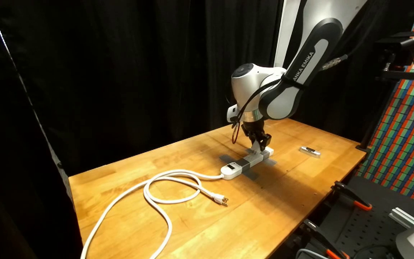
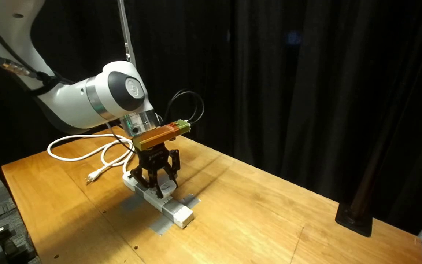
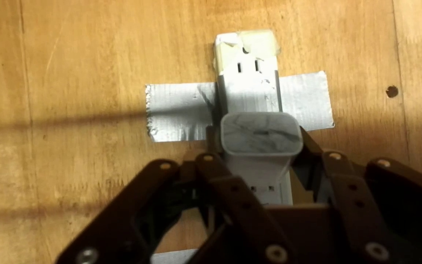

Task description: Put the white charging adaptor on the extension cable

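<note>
The white extension cable's power strip [image 1: 231, 170] is taped to the table and shows in both exterior views [image 2: 184, 217]. Its thick white cord [image 1: 128, 194] loops away from one end. In the wrist view the strip [image 3: 249, 75] runs under the gripper, with sockets at its far end and below the jaws. The white charging adaptor [image 3: 261, 132], with a grey marbled end, stands over the middle part of the strip. My gripper [image 3: 259, 142] is shut on it, one finger on each side. It also shows in an exterior view [image 2: 167, 187]. Its prongs are hidden, so I cannot tell if it is plugged in.
Grey tape strips [image 3: 181, 110] cross the power strip and stick to the wooden table [image 1: 199, 223]. The cord's plug [image 1: 219, 199] lies on the table. A small white object with a dark top [image 1: 310, 151] lies apart. A black stand base [image 2: 354, 220] is at the table's edge.
</note>
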Tool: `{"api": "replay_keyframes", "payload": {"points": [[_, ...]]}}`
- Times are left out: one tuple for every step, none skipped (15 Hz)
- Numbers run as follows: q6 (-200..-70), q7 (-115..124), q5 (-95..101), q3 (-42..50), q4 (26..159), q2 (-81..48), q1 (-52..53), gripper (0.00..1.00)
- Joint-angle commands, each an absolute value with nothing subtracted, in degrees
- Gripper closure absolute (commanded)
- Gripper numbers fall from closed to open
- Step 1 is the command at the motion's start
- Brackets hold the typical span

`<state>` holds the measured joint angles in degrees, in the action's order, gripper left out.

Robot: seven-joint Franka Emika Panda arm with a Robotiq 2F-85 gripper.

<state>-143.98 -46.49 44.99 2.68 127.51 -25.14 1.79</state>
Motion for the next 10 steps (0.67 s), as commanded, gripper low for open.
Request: {"api": "replay_keyframes", "payload": {"points": [[-143.66, -44.83, 46.60, 1.80, 126.05, -26.12, 0.99, 0.77], [-143.45, -45.26, 46.03, 1.49, 126.10, -26.09, 0.82, 0.77], [-143.43, -45.13, 46.12, 1.48, 126.14, -26.06, 0.85, 0.77], [-143.04, -45.22, 45.92, 1.37, 126.18, -26.08, 0.86, 0.77], [-142.69, -45.21, 45.92, 1.33, 126.23, -26.02, 0.94, 0.77], [-142.50, -45.51, 45.60, 1.08, 126.48, -25.82, 0.87, 0.77], [-141.88, -45.76, 45.29, 0.86, 126.62, -25.72, 0.88, 0.77], [-141.09, -45.95, 45.11, 0.62, 126.83, -25.58, 0.96, 0.77], [-140.55, -45.94, 45.13, 0.45, 127.00, -25.42, 1.05, 0.77], [-140.07, -45.91, 45.24, 0.25, 127.16, -25.29, 1.13, 0.77]]}}
